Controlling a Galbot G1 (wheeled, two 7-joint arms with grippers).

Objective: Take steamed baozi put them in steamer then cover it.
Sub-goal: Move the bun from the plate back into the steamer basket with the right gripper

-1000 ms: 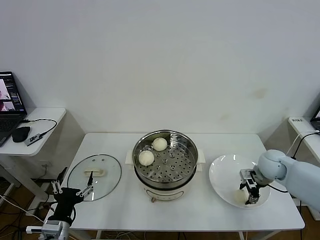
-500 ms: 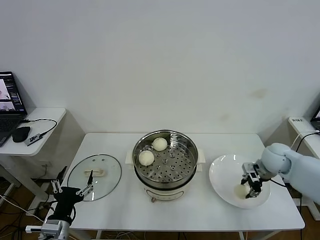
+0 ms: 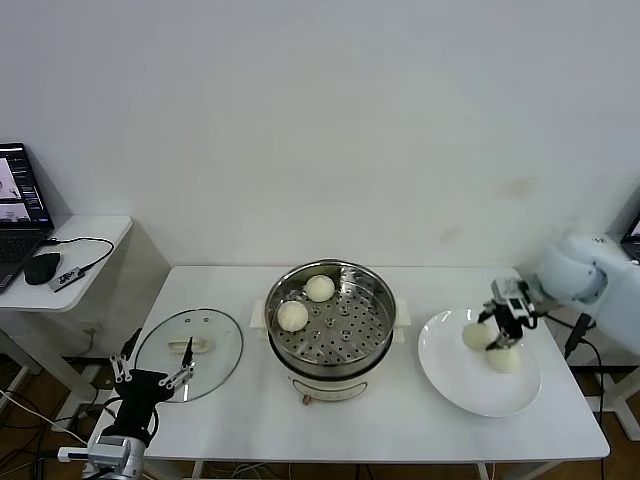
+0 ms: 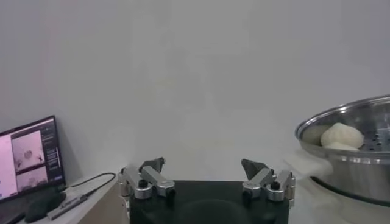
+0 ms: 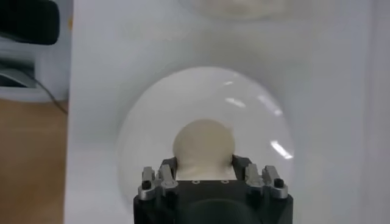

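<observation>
Your right gripper (image 3: 497, 327) is clenched on one steamed baozi (image 3: 476, 336), holding it clear above the white plate (image 3: 450, 378) at the table's right end, where another baozi (image 3: 504, 360) lies. Two more buns (image 3: 319, 288) sit at the far left of the steamer (image 3: 330, 318), which stands uncovered mid-table. The glass lid (image 3: 188, 353) lies flat to its left. Your left gripper (image 3: 150, 383) waits with fingers spread off the table's near left corner.
</observation>
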